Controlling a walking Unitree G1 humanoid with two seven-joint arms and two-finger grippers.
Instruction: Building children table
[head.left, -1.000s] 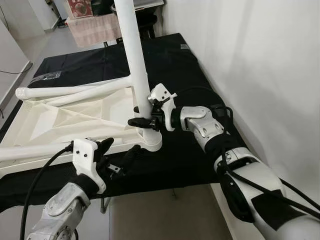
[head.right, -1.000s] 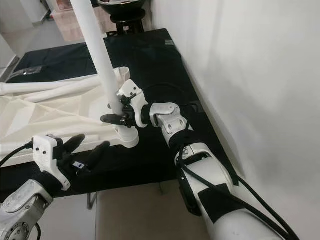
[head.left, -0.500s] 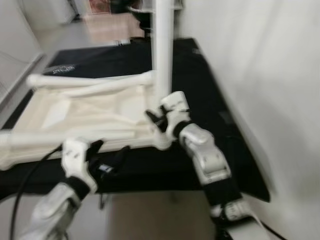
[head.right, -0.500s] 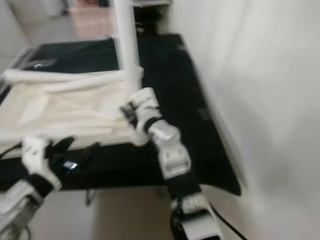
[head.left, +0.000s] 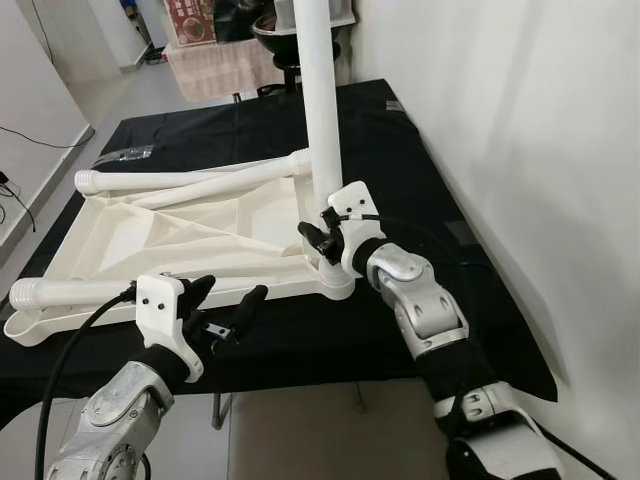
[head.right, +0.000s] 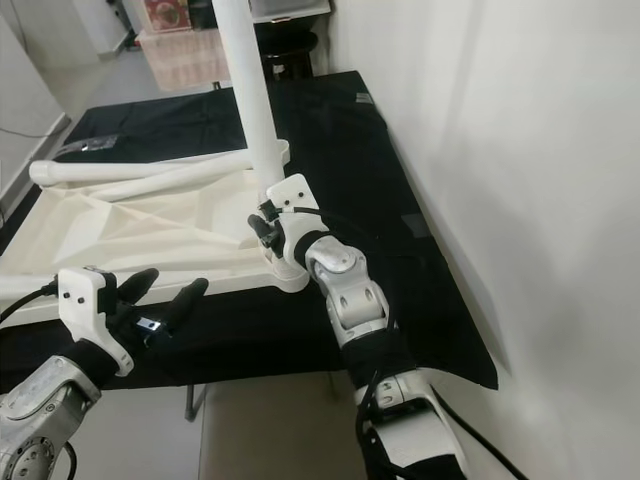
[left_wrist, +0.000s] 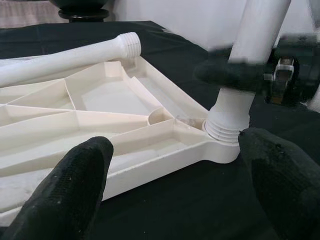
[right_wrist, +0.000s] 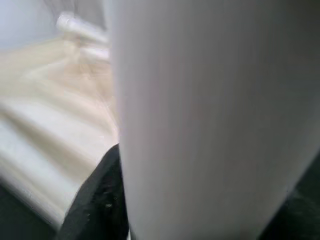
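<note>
A white tabletop lies upside down on the black cloth. One white leg stands upright in the near right corner socket. My right gripper is shut on this leg just above the socket, and one black finger shows beside the leg in the right wrist view. My left gripper is open and hovers at the table's front edge, just in front of the tabletop. Its fingers frame the socket and hold nothing. Three loose legs lie on the tabletop, two along the far side and one at the near left.
A white wall runs close along the right of the black-covered table. A small plastic bag lies on the cloth at the far left. Beyond the table's far end stand a dark stool and other furniture. Bare floor lies below the front edge.
The whole view has shifted slightly as the camera moved. My right gripper has stayed shut on the upright leg near its base. My left gripper has stayed open by the front edge.
</note>
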